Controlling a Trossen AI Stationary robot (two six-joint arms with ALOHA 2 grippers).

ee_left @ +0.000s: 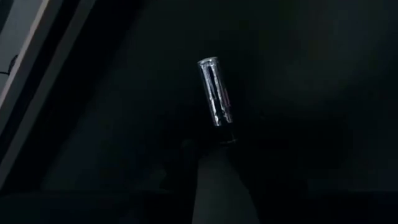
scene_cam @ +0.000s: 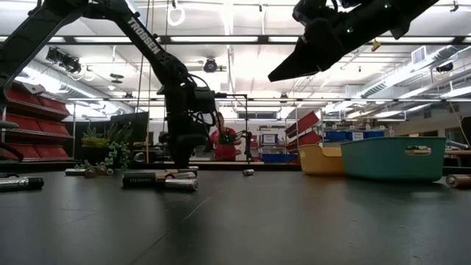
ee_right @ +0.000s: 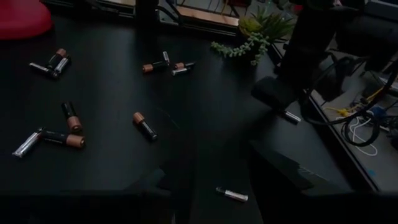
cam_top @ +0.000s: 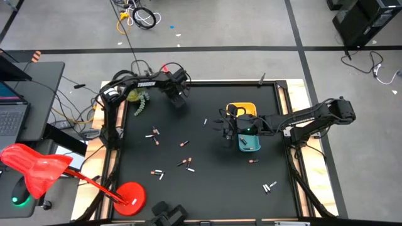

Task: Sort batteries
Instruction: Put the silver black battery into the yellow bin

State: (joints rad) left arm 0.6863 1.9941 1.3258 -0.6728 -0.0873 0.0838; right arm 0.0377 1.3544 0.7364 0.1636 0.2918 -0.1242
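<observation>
Down at the table's (cam_top: 207, 188) far edge, the left gripper (cam_top: 178, 100) clamps a silver battery (ee_left: 215, 91); whether the right gripper's (cam_top: 227, 130) fingers part, beside the teal tray (cam_top: 250, 144), I cannot tell.

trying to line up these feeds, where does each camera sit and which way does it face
High: overhead, straight down; both arms, yellow tray, teal tray.
Low: table height, level toward the room; both arms above, same trays.
Left wrist: down at a silver battery; one finger.
Right wrist: across the table at scattered batteries, left gripper.
</observation>
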